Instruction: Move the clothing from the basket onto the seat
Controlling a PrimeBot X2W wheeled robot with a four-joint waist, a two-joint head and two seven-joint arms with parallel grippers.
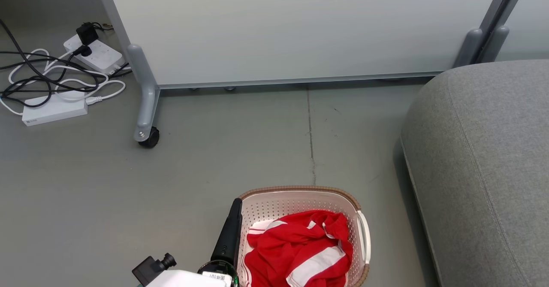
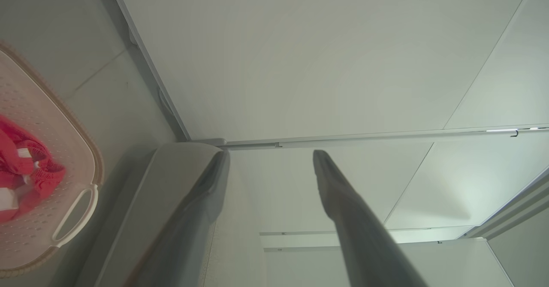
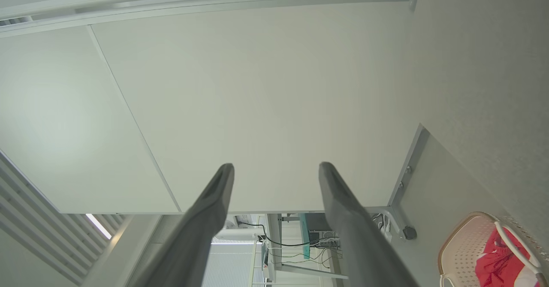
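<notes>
The grey floor is smooth, with a thin seam running from the upper middle of the head view down toward the basket, which stands on it at the bottom centre. At the right edge the seat rests on the floor, near the basket but apart from it. In the upper left, two white power strips lie among tangled black and white cables, and just right of them a partition's grey leg stands on a black castor.
</notes>
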